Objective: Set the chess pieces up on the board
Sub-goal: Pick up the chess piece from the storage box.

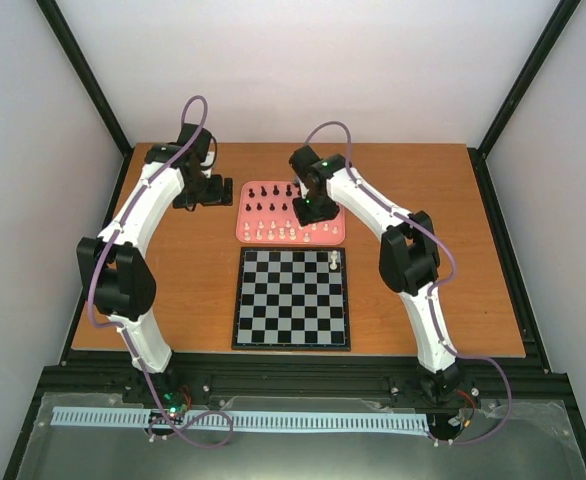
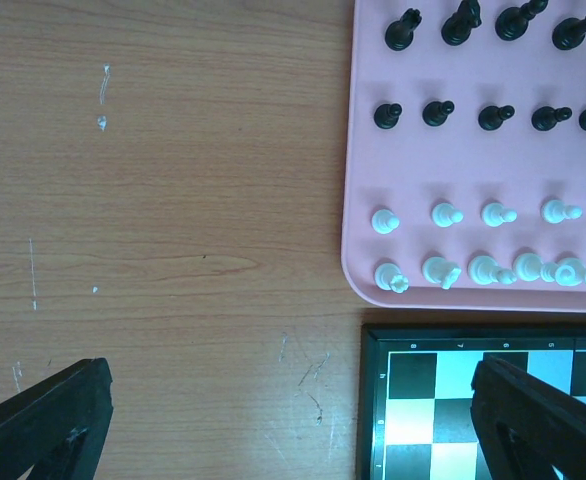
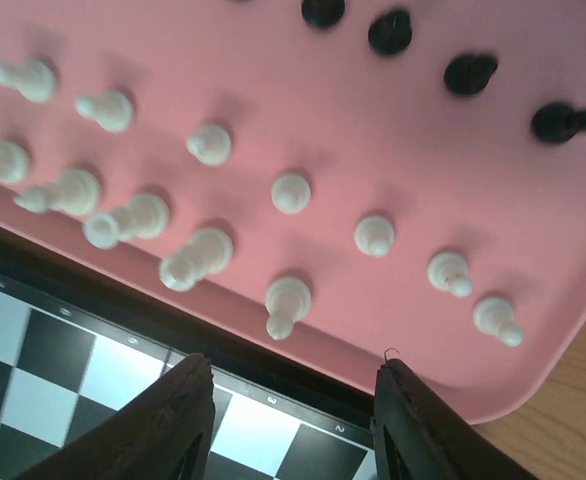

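- Right fingers [image 3: 188, 400] are apart over the board's [image 3: 43, 400] edge; chess pieces [image 3: 291, 192] stand just past them on the pink tray [image 3: 553, 230].
- Left fingers [image 2: 53, 420] are wide apart above the bench [image 2: 173, 200].
- Only the top view shows two white pieces [image 1: 333, 261] on the board.

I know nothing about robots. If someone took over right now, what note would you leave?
Left end effector: open, empty, over the brown wooden table beside the pink rounded tray.
Right end effector: open, empty, above the tray's near edge.
Done: two cream-white chess pieces stand on the black-and-pale checkered board.
To do: the other cream-white pieces and black pieces, in the tray.
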{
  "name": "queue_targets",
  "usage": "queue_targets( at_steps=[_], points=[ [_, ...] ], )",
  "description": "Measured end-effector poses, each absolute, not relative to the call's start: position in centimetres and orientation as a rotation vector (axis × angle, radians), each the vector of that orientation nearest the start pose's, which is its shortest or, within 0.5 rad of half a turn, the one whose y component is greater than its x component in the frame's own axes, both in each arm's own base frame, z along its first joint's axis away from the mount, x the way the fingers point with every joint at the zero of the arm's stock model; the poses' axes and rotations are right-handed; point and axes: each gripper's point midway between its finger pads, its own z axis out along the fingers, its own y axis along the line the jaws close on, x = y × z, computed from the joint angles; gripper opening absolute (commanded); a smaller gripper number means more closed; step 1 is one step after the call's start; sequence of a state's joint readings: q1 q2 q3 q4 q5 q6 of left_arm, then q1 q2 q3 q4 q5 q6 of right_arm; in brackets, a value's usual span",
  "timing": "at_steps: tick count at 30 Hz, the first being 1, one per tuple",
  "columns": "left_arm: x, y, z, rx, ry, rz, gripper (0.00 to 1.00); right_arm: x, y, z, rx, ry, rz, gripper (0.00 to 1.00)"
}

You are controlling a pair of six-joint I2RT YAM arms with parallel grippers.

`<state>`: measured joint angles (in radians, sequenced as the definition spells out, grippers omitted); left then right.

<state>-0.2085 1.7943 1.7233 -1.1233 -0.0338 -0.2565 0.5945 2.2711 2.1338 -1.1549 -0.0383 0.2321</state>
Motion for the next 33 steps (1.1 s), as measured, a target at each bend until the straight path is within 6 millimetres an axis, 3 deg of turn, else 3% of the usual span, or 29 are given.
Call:
queue_targets(
  at_steps=[6, 17, 27, 33],
  points=[
    [41.0, -8.1, 18.5, -0.075, 2.766, -0.076, 1.00, 39.7, 27.8, 7.1, -0.546, 2.946, 0.171, 0.47],
    [41.0, -8.1, 18.5, -0.075, 2.766, -0.076, 1.00, 40.2, 28.6, 6.9, -0.554, 2.926, 0.212, 0.45],
    [40.9, -8.1, 18.4, -0.075, 2.768, -0.076, 1.00, 40.2, 29.0, 4.8, -0.566, 2.961, 0.228, 0.41],
    [40.9, -8.1, 18.4, -0.075, 2.768, -0.075, 1.00, 40.9, 29.5, 4.9, -0.564, 2.944, 0.236, 0.38]
  ],
)
